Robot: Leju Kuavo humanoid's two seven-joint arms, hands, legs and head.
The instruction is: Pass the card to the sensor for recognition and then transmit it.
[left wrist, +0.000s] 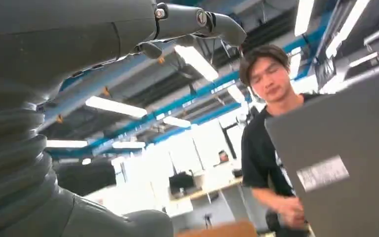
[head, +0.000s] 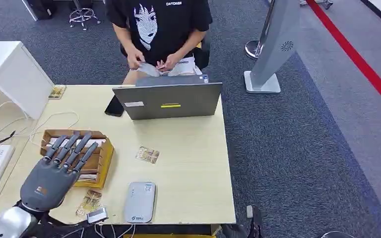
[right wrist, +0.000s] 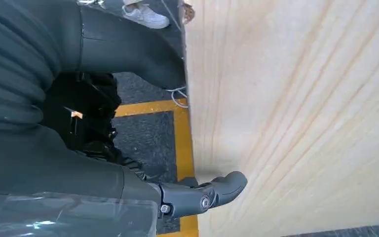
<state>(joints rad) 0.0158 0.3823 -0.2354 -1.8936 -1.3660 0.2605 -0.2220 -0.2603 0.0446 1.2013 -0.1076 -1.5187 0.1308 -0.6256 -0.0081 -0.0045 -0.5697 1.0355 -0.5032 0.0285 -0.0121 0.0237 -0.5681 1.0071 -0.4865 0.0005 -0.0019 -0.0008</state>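
Observation:
A patterned card (head: 147,154) lies flat on the pale wooden table (head: 193,163), near its middle. Close to the front edge lies the grey-white sensor (head: 140,201), with a second card (head: 90,202) just left of it. My left hand (head: 59,166) hovers palm down over a wooden box (head: 104,153) at the table's left, fingers straight and spread, holding nothing. In the left wrist view the left hand (left wrist: 69,54) points toward the laptop lid (left wrist: 340,163). My right hand (right wrist: 103,163) hangs beside the table's edge (right wrist: 197,98), fingers apart and holding nothing.
An open grey laptop (head: 168,100) stands at the table's far side, a black phone (head: 114,106) beside it. A person in a black shirt (head: 158,25) sits behind it, handling small items. A white cabinet (head: 10,74) and cables (head: 54,119) are on the left; another card (head: 57,91) lies at the far left corner.

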